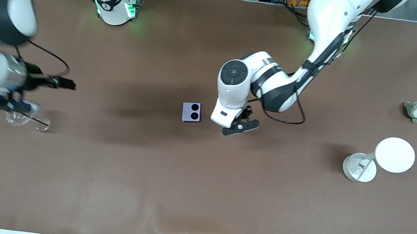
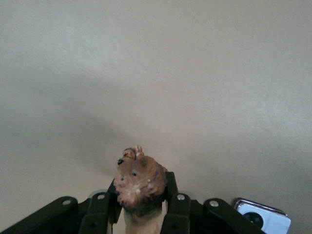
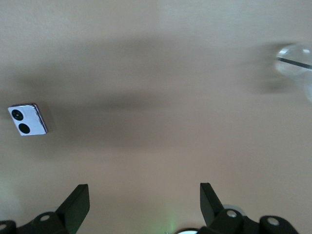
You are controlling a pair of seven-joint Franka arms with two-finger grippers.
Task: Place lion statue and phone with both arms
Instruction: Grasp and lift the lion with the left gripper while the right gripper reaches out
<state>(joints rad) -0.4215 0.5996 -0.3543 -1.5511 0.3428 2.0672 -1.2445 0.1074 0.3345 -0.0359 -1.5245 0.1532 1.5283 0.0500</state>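
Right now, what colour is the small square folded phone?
Pale lavender phone, with two black camera circles; front view shows it best.

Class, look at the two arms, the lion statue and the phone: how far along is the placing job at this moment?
Not done yet: the phone lies flat mid-table. In hand: the left gripper is shut on the lion statue, low over the table beside the phone, so the statue is not yet released. The right gripper is open and empty, over the right arm's end of the table near a clear glass piece.
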